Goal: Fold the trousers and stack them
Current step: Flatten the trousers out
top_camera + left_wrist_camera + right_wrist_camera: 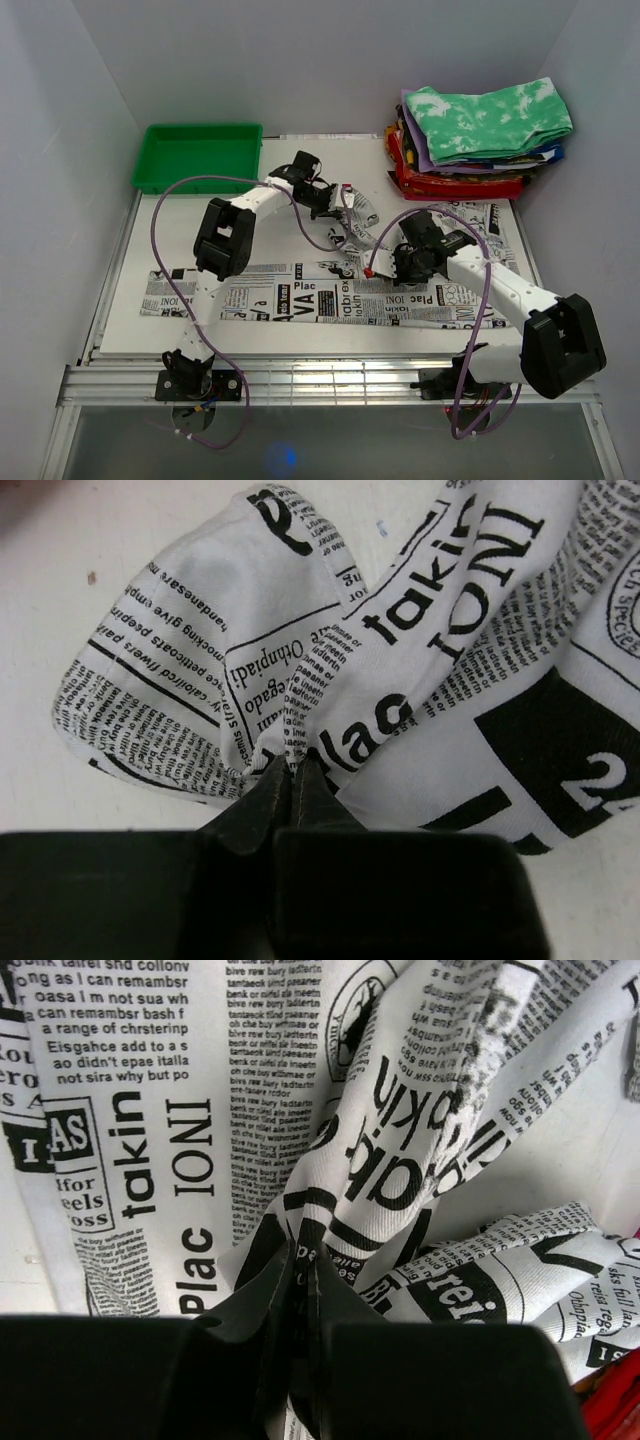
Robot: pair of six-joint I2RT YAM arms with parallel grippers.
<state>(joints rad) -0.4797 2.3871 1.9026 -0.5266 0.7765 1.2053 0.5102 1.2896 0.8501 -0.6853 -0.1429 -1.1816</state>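
Note:
The trousers (pixel 310 300), white with black newspaper print, lie in a long band across the white board, and one part runs up toward the back middle. My left gripper (pixel 338 208) is at that raised part. In the left wrist view it (pixel 292 768) is shut on a pinched fold of the trousers (pixel 450 680). My right gripper (pixel 385 265) is over the middle of the band. In the right wrist view it (pixel 305 1260) is shut on a bunched ridge of the trousers (pixel 150 1110), which rises in creases ahead of the jaws.
A green tray (pixel 200 155) stands at the back left. At the back right is a pile of folded clothes (pixel 450 180) topped by a green-and-white tie-dye garment (pixel 485 125). Purple cables (pixel 170 200) loop off both arms. White walls close in the left and right sides.

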